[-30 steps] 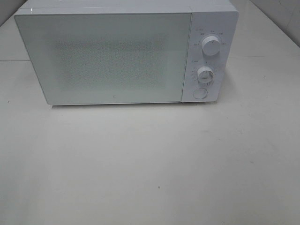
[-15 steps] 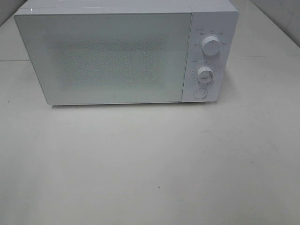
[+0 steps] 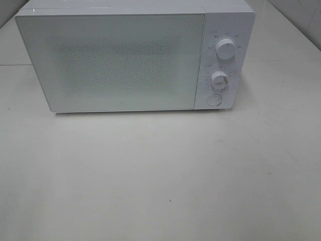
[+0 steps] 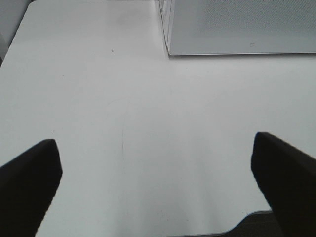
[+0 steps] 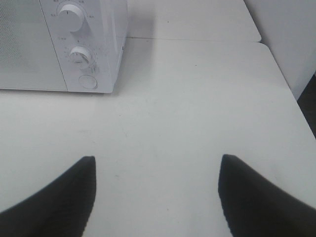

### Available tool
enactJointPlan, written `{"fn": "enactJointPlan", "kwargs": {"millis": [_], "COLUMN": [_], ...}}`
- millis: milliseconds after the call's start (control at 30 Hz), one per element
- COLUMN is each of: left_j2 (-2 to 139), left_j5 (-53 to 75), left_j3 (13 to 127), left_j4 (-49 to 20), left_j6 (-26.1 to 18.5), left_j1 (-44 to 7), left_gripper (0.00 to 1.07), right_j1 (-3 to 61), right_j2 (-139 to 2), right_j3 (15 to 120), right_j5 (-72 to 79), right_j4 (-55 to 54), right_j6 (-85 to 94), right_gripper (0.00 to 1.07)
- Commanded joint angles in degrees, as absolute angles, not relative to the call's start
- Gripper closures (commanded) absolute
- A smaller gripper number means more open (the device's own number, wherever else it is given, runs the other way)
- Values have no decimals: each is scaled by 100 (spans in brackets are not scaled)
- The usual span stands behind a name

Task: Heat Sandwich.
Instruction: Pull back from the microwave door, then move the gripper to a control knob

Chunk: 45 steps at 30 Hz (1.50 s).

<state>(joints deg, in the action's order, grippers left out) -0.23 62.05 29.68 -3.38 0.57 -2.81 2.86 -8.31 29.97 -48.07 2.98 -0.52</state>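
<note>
Microwave: a white box is set on the table, toward 12 o'clock in the exterior high view, with bare tabletop spread from it toward 6 o'clock.
Door: it is shut flush with the front; its pale panel is dotted and frosted, and nothing behind it can be made out.
Control panel: it is placed at 3 o'clock of the door.
Upper dial: a round white knob is mounted at 12 o'clock on the panel.
Lower dial: a second white knob is mounted just at 6 o'clock of the upper dial.
Round button: it is set at 6 o'clock of the lower dial, at the foot of the panel.
Sandwich: its place cannot be told, since it is not seen in any view.
Left gripper: its dark fingers are spread wide apart above the bare table, nothing is held between them, and the microwave's front corner is seen beyond.
Right gripper: its fingers are parted over the bare table, nothing is gripped, and the panel end of the microwave is seen beyond.
</note>
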Motion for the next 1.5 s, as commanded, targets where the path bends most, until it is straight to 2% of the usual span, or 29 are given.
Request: {"fn": "enactJointPlan", "kwargs": {"millis": [33, 1100, 1233, 1333, 1500], "left_j2": [-120, -120, -120, -120, -120], "left_j5": [6131, 6131, 6131, 6131, 6131], "left_j3": [2962, 2962, 2962, 2962, 2962], "left_j4": [-395, -395, -395, -395, -395], "left_j6": [57, 57, 57, 57, 57], "left_j1": [-258, -258, -258, -258, -258], "left_gripper": [6, 6, 6, 6, 6], "right_j1": [269, 269, 269, 275, 275], "right_j2": [-1226, -4503, -4841, -5128, -5392], "right_j3": [3042, 3042, 3042, 3042, 3042], "right_j5": [-4246, -1243, -1031, -653, -275], "right_j4": [269, 269, 269, 269, 275], "right_j6": [-74, -74, -74, -74, -69], "right_gripper": [39, 39, 37, 27, 23]}}
